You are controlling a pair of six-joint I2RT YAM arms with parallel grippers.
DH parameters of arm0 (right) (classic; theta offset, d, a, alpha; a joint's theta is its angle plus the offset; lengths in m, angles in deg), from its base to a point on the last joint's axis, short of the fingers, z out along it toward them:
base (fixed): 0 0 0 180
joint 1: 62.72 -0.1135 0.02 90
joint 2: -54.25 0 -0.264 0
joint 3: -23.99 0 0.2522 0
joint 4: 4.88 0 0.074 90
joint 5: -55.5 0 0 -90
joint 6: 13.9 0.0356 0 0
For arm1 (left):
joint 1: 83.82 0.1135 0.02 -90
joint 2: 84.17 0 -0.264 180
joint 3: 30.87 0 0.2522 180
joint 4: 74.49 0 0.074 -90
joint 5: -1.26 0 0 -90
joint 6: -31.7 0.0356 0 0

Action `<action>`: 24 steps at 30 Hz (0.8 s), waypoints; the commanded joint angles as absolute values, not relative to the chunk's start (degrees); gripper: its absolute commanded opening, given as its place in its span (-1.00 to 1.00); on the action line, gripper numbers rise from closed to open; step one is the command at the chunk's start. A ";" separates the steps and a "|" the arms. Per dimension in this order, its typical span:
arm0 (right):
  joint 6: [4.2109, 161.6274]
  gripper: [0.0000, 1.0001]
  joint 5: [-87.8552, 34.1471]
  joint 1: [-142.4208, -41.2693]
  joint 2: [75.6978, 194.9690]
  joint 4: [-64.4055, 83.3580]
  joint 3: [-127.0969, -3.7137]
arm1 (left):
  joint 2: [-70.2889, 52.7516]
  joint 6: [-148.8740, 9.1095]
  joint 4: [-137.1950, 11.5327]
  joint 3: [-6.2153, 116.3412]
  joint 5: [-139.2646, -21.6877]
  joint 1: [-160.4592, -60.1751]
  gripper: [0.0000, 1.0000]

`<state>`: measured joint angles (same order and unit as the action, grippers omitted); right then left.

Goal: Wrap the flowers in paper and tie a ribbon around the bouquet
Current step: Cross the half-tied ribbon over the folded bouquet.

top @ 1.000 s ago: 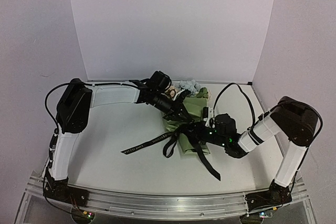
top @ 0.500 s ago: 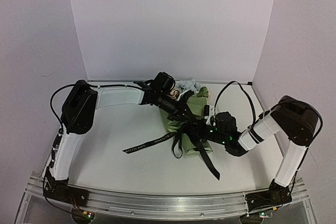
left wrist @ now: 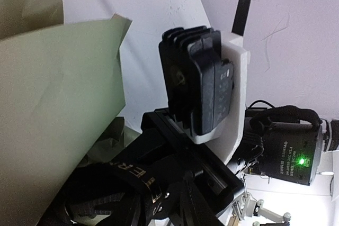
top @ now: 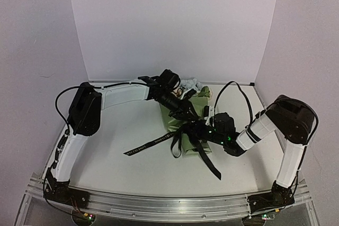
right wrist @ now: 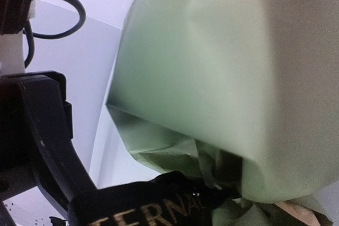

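The right tool (top: 197,129) is clenched on the black ribbon (top: 151,144), close beside the left tool (top: 184,113), whose opening I cannot tell, both over the green-papered bouquet (top: 168,121) lying mid-worktop (top: 122,125).

A white tabletop (top: 122,130) fills the middle of the overhead view, backed by an upright white panel (top: 175,25) — flanked on either side by pale lilac walls (top: 32,51). Along the near edge runs an aluminium rail (top: 169,205) — small red and green lights (top: 90,217) glow near each of its ends.
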<state>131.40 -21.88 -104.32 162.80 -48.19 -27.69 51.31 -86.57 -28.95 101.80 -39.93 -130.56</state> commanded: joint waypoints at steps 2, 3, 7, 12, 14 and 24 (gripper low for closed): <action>130.37 -1.00 -24.13 -103.94 164.95 -50.97 -29.75 | 51.96 -82.39 -23.60 104.77 -40.67 -129.85 -0.33; 130.41 -1.00 -24.35 -103.94 165.05 -50.97 -29.69 | 52.12 -81.75 -22.82 105.12 -40.91 -129.78 -0.26; 130.49 -1.00 -24.62 -103.87 165.45 -50.97 -29.90 | 51.69 -79.42 -20.86 105.77 -41.59 -129.73 0.01; 130.85 -1.00 -24.32 -103.56 166.02 -50.95 -30.00 | 49.87 -77.76 -20.32 105.13 -41.41 -130.02 0.26; 130.94 -1.00 -24.22 -103.48 166.11 -50.97 -29.93 | 48.79 -77.39 -20.36 103.69 -42.63 -130.30 0.31; 131.73 -1.00 -21.68 -103.23 165.23 -50.97 -31.85 | 42.41 -78.19 -22.50 96.37 -51.18 -131.54 0.40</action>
